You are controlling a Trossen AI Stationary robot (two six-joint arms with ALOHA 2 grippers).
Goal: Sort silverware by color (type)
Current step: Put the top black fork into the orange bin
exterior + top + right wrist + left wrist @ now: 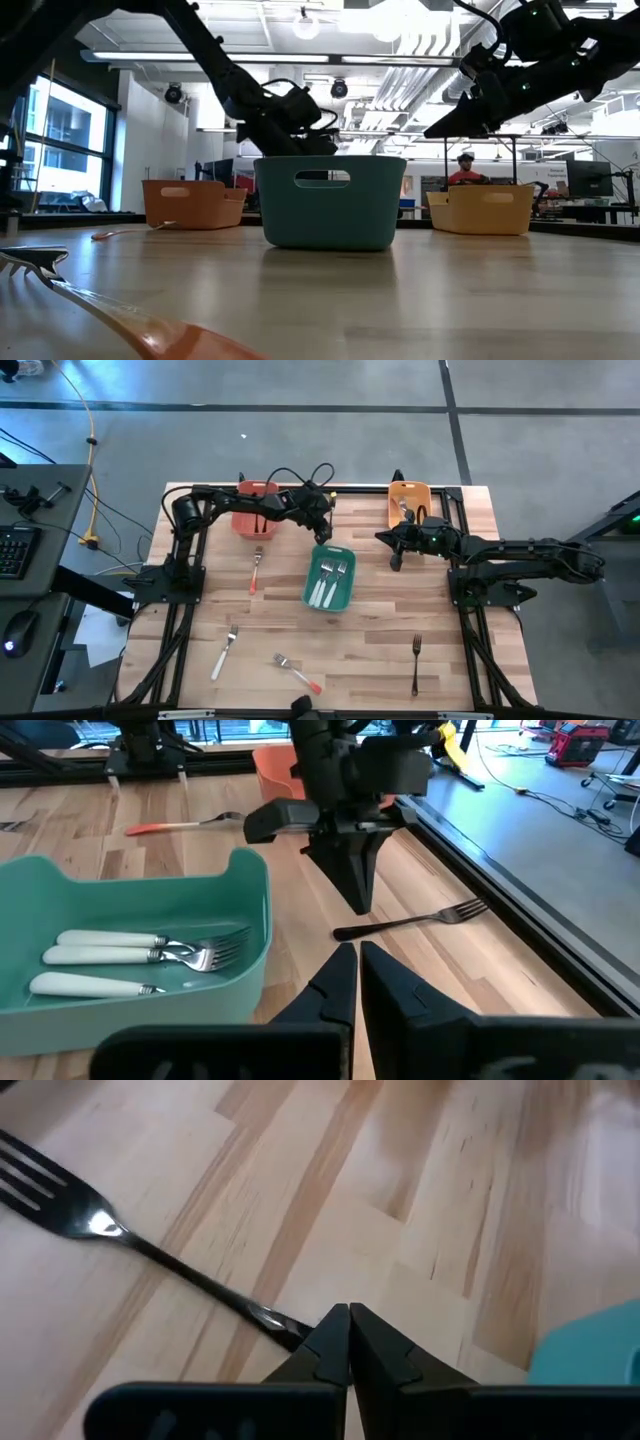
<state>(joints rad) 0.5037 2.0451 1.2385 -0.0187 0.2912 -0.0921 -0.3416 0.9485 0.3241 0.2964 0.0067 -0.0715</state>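
At the left gripper (348, 1330): fingers (325, 1345) clenched tight with no gap, tips down at the wooden table (420, 1230). Just below those tips, not touching them: the handle end of a dark fork (130, 1240), flat on the wood, tines pointing away from the fingers. Nothing of the handle is pinched. Close by the same fingers on the other side: the corner of the teal bin (240, 885), with three white-handled forks (130, 955) lying side by side inside. At the right gripper (350, 970): fingers (385, 990) also closed on nothing, hanging above the table and aimed at the left gripper's tips, the dark fork lying crosswise between the two. Behind the right fingers: the orange bin (408, 503). Behind the left fingers: the salmon bin (255, 510). Well away from both sets of fingers, loose on the table: an orange-handled fork (256, 570) near the teal bin, a white-handled fork (223, 654), another orange-handled fork (298, 672), and a second dark fork (416, 663) along the near edge.
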